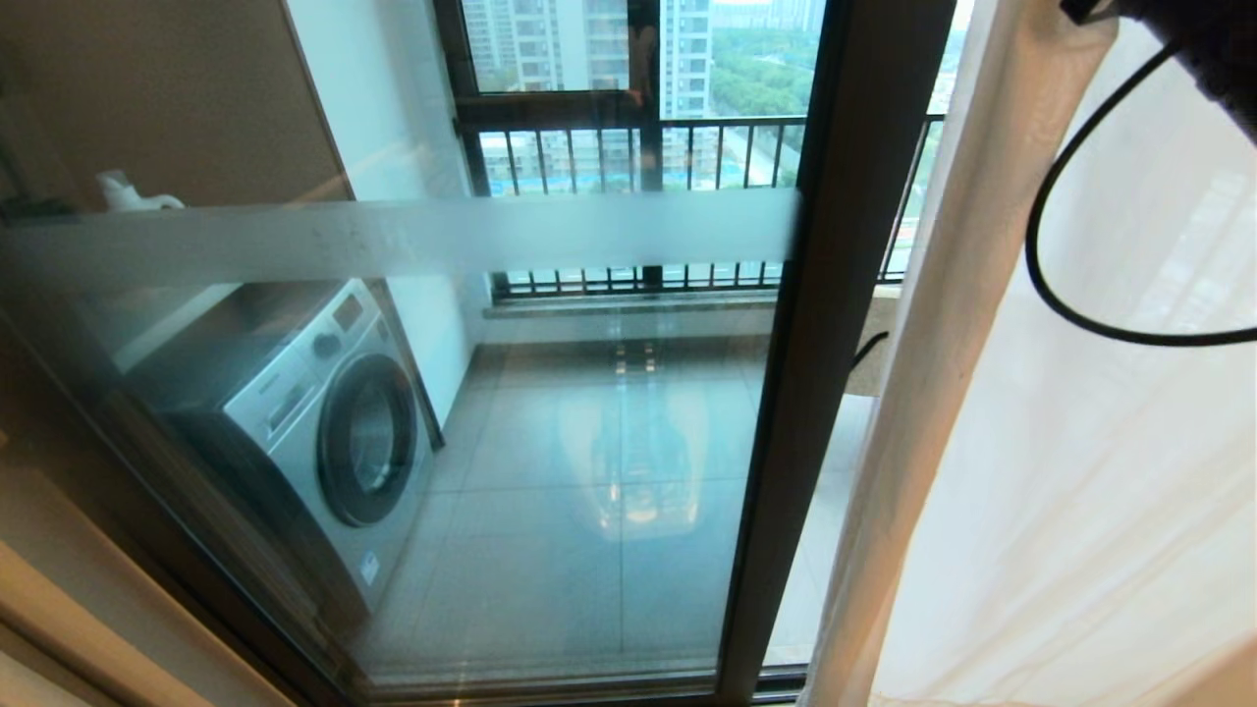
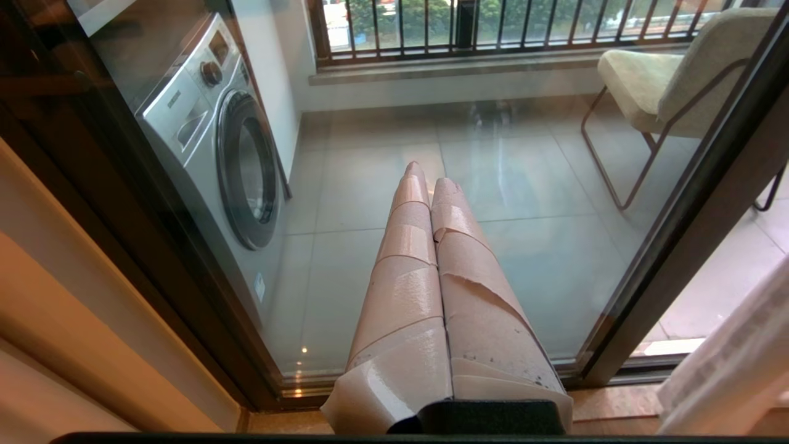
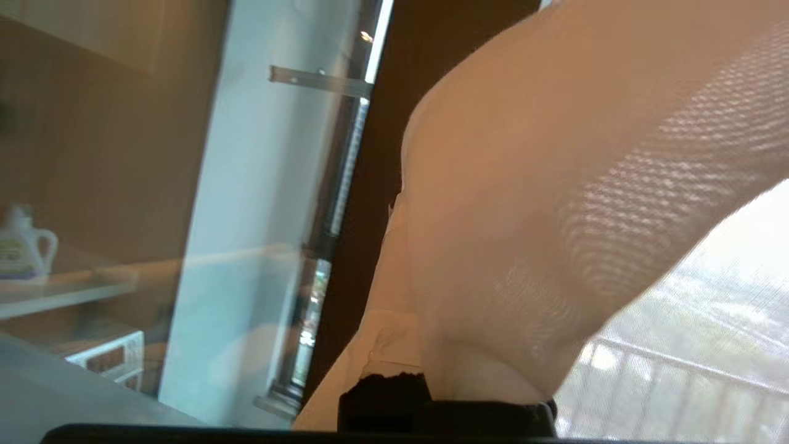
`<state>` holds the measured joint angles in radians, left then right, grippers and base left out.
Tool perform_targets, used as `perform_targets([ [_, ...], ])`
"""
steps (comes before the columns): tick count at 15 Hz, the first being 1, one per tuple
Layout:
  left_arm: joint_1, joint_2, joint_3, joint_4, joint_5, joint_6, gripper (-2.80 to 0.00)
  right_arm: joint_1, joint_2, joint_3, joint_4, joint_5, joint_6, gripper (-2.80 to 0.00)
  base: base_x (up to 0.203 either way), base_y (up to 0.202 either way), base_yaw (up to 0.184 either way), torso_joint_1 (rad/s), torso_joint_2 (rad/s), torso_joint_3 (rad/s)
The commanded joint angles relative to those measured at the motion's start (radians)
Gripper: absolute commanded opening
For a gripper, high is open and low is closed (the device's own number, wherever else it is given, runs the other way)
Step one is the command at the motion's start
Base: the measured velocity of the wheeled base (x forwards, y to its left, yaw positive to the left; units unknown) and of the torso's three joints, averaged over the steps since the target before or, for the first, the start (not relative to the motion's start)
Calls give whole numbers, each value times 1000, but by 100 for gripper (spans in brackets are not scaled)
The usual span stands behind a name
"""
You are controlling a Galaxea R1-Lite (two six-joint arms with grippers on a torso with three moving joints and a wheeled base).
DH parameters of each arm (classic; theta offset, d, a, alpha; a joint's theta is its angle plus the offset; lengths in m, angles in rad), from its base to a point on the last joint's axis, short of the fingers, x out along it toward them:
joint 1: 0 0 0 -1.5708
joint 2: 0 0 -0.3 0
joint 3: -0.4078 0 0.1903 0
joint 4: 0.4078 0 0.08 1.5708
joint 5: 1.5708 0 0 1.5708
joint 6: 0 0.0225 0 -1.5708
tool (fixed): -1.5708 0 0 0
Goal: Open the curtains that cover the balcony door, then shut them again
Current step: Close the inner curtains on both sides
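One glass door fills most of the head view, its frosted band running across to the dark frame post, which serves as the landmark. Left of the post, through the glass, a washer stands against the balcony's side wall, with bare tiled floor between it and the post. Beyond, a railing lines the far edge of the balcony. The left gripper shows only in its wrist view, tape-wrapped fingers pressed together and holding nothing, pointing at the glass left of the post; a chair sits on the balcony behind the post. Right of the post, the curtain hangs gathered, its leading edge just beside the post and leaving a narrow strip of glass uncovered. The right gripper is high, right of the post, draped in the sheer cloth; its fingers are shut, whether on the fabric cannot be told. A black cable loops before the curtain.
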<state>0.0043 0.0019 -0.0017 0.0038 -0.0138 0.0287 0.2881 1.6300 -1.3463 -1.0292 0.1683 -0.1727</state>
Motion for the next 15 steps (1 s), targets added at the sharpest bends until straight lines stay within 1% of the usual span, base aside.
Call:
perform_targets([
  [1,0,0,0,0,0,0,-280,77,78,-72,-9,-26,-19,-280,0,0,0,0,0,0],
  [3,0,0,0,1,0,0,-280,144,126,-132,-11,-43,-48,-280,0,0,0,0,0,0],
  [6,0,0,0,1,0,0,-280,237,178,-182,-14,-53,-65,-280,0,0,0,0,0,0],
  [9,0,0,0,0,0,0,-280,336,261,-267,-20,-122,-115,-280,0,0,0,0,0,0],
  [13,0,0,0,0,0,0,-280,431,332,-332,-24,-150,-158,-280,0,0,0,0,0,0],
  [15,0,0,0,1,0,0,-280,462,368,-365,-25,-165,-177,-280,0,0,0,0,0,0],
])
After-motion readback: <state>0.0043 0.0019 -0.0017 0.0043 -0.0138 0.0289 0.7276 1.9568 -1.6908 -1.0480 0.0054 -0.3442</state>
